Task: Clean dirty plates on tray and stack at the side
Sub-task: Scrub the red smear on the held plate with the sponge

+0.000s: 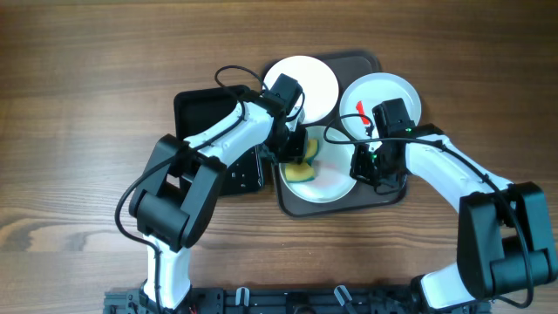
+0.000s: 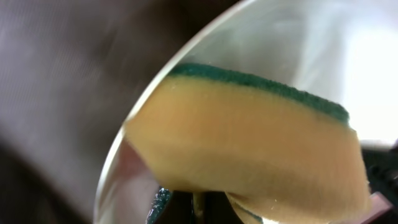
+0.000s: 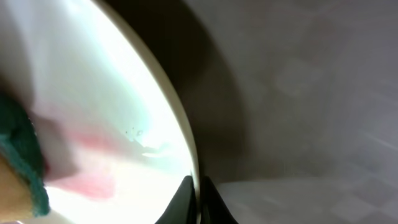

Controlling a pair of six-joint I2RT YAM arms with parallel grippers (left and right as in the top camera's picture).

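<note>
Left hand [image 1: 295, 148] clamped on sponge [image 2: 249, 143], sponge pressed to front plate [image 1: 330, 181]. Right hand [image 3: 198, 194] pinched narrow on that plate's rim.

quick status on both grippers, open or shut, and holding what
Left gripper: shut on the sponge.
Right gripper: shut on the rim of the front plate.

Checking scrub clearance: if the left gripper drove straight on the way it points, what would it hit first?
Past its held yellow foam sponge, the left gripper meets the round white plate; contact depth unclear.
</note>
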